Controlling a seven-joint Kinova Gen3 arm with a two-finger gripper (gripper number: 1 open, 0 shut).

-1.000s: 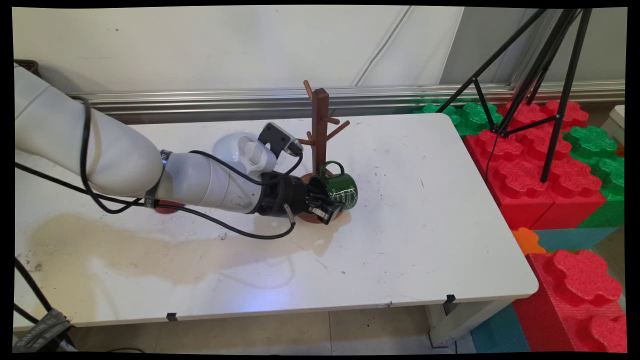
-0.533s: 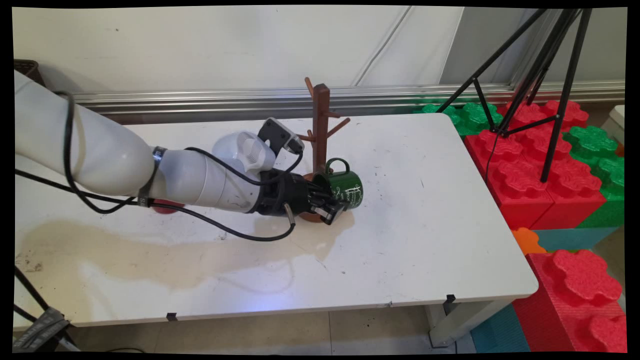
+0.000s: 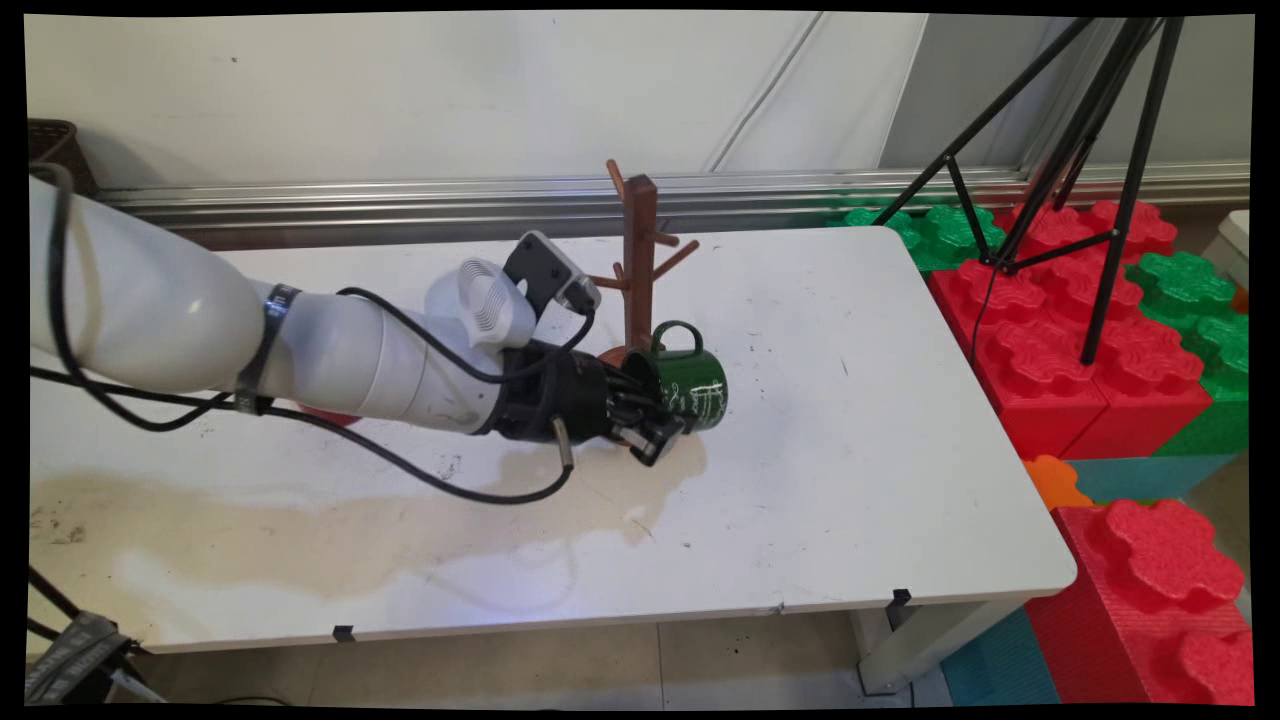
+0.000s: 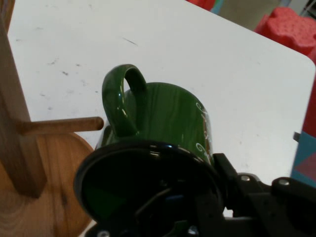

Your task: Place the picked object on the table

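My gripper (image 3: 655,420) is shut on the rim of a dark green mug (image 3: 690,382) with white lettering, which is held on its side above the table with its handle up. In the hand view the green mug (image 4: 163,123) fills the middle, its open mouth toward the camera and its handle (image 4: 123,98) standing up. A brown wooden mug tree (image 3: 640,260) stands right behind the mug. One of the tree's pegs (image 4: 61,126) points at the handle and ends just short of it, and the round base (image 4: 49,197) lies below.
A white table (image 3: 800,450) with the arm's brownish shadow (image 3: 300,510) on its near left. Part of a red object (image 3: 320,415) shows under the arm. Red and green foam blocks (image 3: 1080,330) and a black tripod (image 3: 1100,150) stand to the right of the table.
The gripper with the green mug has shifted slightly right and toward the near side, next to the tree's base. The grip has not changed.
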